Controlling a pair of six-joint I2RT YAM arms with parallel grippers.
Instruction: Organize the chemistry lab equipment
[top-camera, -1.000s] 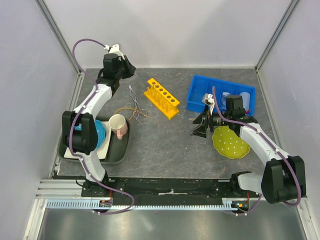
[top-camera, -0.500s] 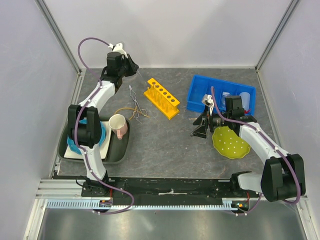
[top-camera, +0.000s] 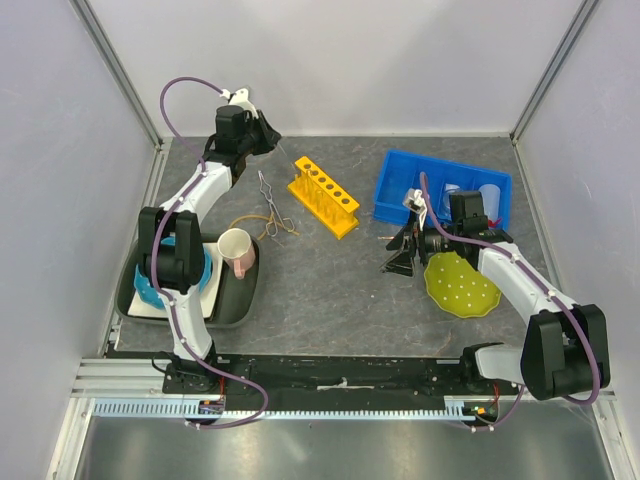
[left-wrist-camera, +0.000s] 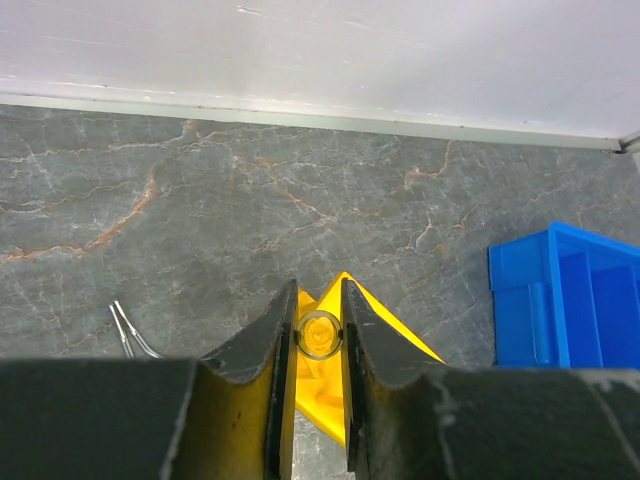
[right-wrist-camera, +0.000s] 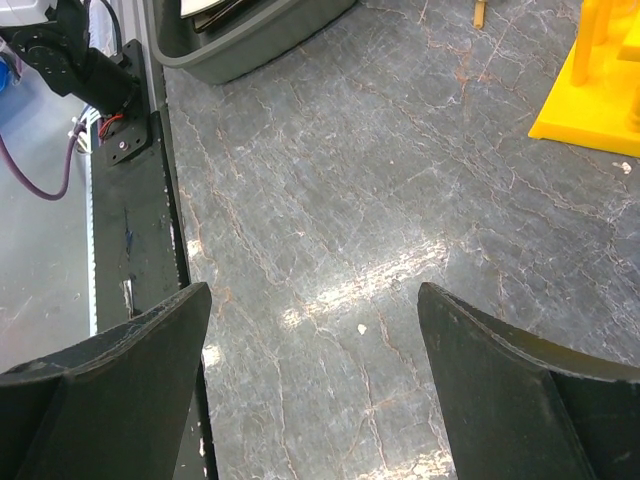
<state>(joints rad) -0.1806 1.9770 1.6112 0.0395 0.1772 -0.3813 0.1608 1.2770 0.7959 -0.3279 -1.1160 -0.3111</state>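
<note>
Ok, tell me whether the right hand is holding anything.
No, the right hand stands wide open, with only the table showing between its fingers.

Each arm is built from white link shells (top-camera: 205, 185) joined by black joint housings (top-camera: 165, 260). A purple cable (top-camera: 168, 95) leaves from behind each pincer and runs back along the links. Left pincer (left-wrist-camera: 318, 300): narrow black fingers (left-wrist-camera: 270, 350). Right pincer (right-wrist-camera: 312, 300): broad, black, tapered fingers (right-wrist-camera: 110, 370).

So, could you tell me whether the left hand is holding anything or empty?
Holding: the left hand pinches a clear tube, seen end-on, over the yellow rack.
</note>
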